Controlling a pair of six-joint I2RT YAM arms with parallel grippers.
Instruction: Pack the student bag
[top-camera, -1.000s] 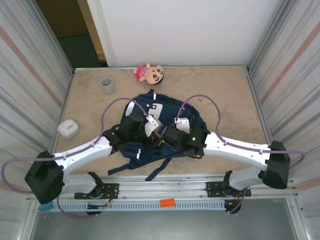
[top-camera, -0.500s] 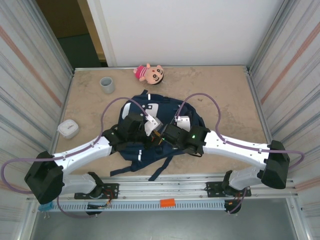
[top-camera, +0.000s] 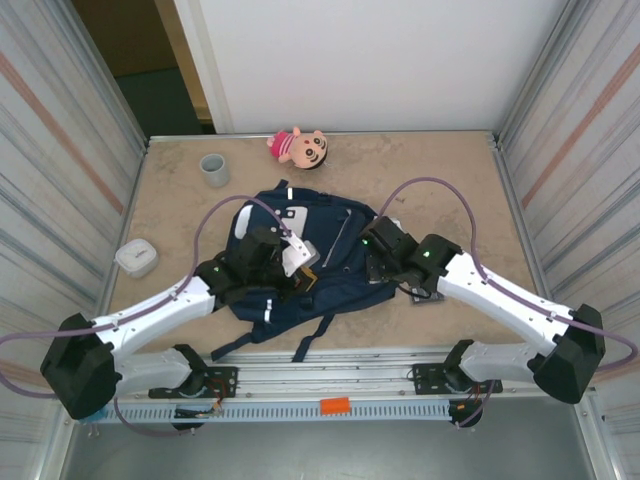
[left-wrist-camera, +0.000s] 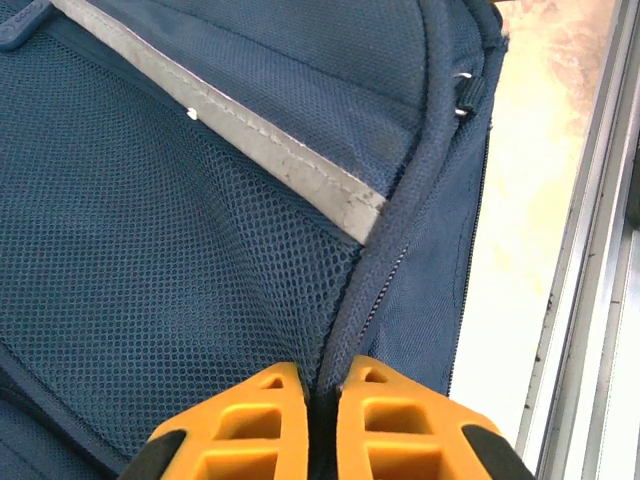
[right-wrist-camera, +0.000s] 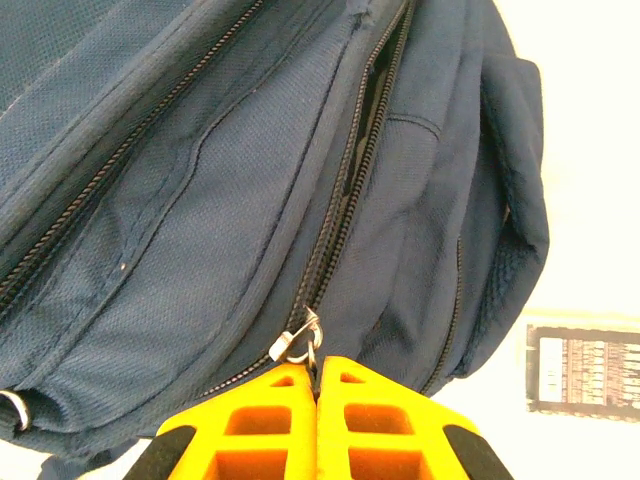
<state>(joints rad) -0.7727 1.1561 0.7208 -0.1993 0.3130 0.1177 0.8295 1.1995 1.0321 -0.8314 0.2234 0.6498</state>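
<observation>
1. Left wrist view: squeezing shut with the left claw (left-wrist-camera: 322, 388) on a thick blue seam (left-wrist-camera: 408, 195) of the student bag (left-wrist-camera: 300, 60), orange fingers almost touching.
2. Sitting right beside that seam: a mesh pocket (left-wrist-camera: 180, 300) and a white stripe (left-wrist-camera: 270, 150).
3. Right wrist view: pinching a small metal zipper pull (right-wrist-camera: 297, 343) with the right claw (right-wrist-camera: 316, 375), both fingers pressing tight together.
4. Climbing away from the pull: a zipper (right-wrist-camera: 335, 230), gaping open a bit higher up.
5. Top view: showing the bag lying flat near the middle of the table (top-camera: 450, 190), straps trailing toward the near edge, both claws reaching onto the blue cloth from either side.
6. Sitting well apart from the bag: a pink doll (top-camera: 298, 147) by the far edge, a grey cup (top-camera: 214, 169) at the far left, a white box (top-camera: 136, 259) at the left edge.
</observation>
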